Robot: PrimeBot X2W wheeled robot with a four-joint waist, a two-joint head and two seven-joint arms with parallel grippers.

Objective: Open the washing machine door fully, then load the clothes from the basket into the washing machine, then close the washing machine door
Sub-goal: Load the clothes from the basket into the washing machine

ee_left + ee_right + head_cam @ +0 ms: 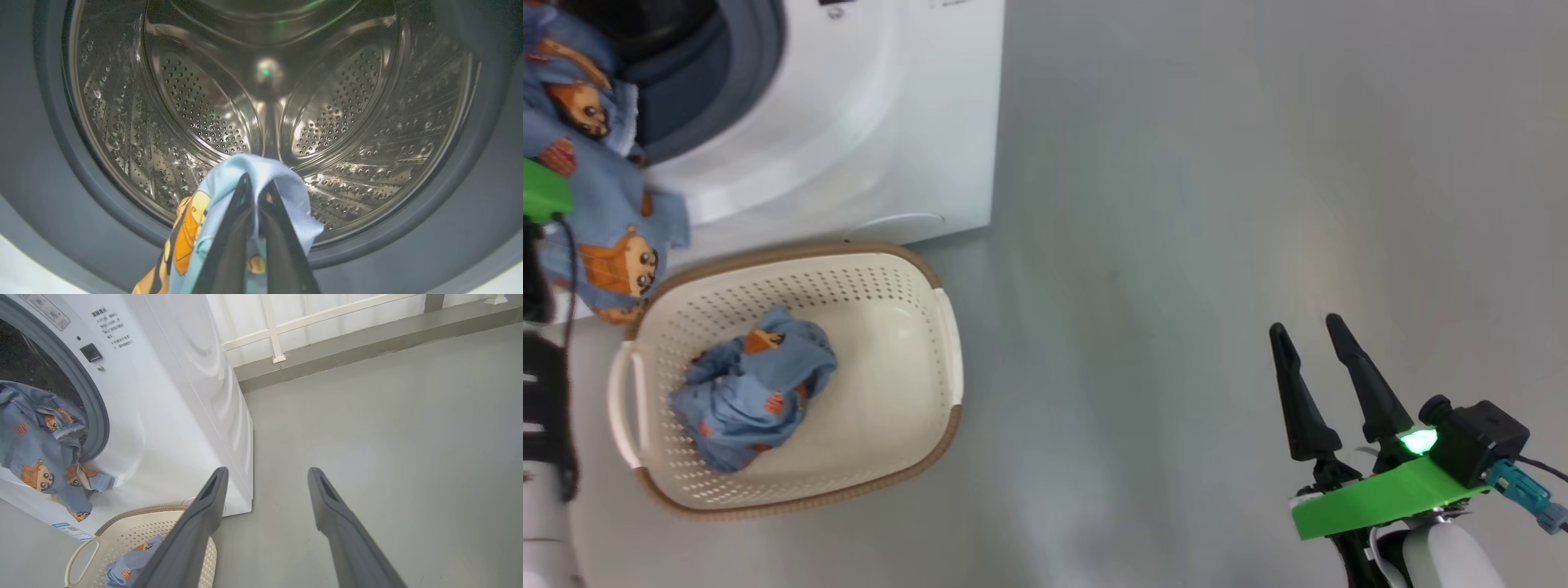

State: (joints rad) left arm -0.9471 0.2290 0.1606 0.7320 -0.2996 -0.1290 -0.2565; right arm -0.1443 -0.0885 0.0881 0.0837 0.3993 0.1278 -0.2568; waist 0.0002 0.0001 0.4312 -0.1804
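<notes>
My left gripper (256,184) is shut on a light-blue garment (229,183) at the mouth of the steel drum (335,106) of the washing machine (866,122). In the head view that garment (596,212) hangs from the opening down over the machine's front. A second garment (752,388) lies crumpled in the cream basket (931,359) on the floor before the machine. My right gripper (1311,335) stands open over bare floor at the lower right, with nothing between its fingers. The door is out of view.
A grey-blue gasket (482,212) rings the drum. The right wrist view has a blue label sticker (67,530) low on the machine's front and a raised ledge (367,339) with white railing along the back. Grey floor (1217,204) lies right of the basket.
</notes>
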